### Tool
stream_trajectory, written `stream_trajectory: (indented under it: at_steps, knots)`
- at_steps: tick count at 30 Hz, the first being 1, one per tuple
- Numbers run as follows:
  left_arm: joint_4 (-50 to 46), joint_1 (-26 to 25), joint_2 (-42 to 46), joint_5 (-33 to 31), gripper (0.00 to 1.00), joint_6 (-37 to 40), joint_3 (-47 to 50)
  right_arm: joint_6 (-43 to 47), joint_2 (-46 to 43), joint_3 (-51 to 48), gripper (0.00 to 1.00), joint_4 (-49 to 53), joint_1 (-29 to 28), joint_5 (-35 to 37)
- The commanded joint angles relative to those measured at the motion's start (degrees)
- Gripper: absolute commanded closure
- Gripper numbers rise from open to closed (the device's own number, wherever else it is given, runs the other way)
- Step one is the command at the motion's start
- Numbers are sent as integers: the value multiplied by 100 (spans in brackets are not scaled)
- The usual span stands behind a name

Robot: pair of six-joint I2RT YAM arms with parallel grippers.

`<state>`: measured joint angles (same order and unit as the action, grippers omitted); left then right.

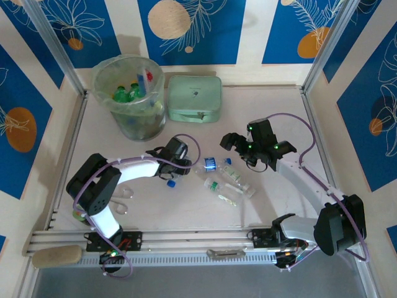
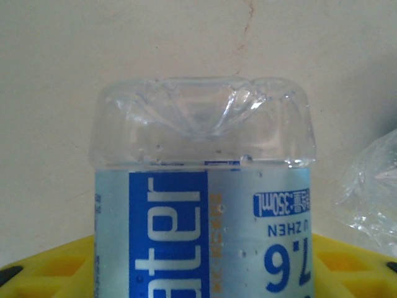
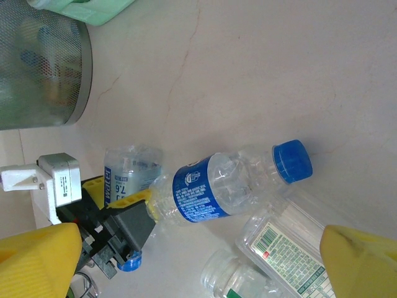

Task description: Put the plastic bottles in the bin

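Note:
A clear plastic bottle (image 2: 205,205) with a pale-blue and blue label lies on the table, base end toward the left wrist camera. My left gripper (image 1: 180,166) is closing on it, with yellow fingers (image 2: 56,267) on both sides. Its blue cap (image 1: 172,183) points toward the near edge. Just right lie three more bottles: a blue-labelled one (image 3: 211,186) with a blue cap, and two clear green-printed ones (image 3: 291,248) (image 3: 239,282). My right gripper (image 1: 254,152) hovers open above them, holding nothing. The round pale-green bin (image 1: 130,93) at the back left holds several bottles.
A flat mint-green case (image 1: 195,97) lies to the right of the bin. Small clear rings (image 1: 124,198) rest on the table by the left arm's base. Aluminium rails (image 1: 186,239) run along the near edge, and patterned walls close in the table.

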<state>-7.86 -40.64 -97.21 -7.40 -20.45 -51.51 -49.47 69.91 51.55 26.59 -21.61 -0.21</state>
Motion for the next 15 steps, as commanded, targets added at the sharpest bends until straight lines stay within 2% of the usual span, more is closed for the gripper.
stream_trajectory:
  at_steps: [1, 8, 15]
  knots:
    - [-50, -48, 54, -60, 45, 32, -114, -10, -109, -116, 1, -57, 42, -120]
    - [-168, -46, 358, -30, 47, 41, -170, -29, -109, -126, 1, -120, 51, -124]
    - [-441, -42, 1237, 54, 48, 165, -516, -68, -16, -134, 1, -313, 51, -190]
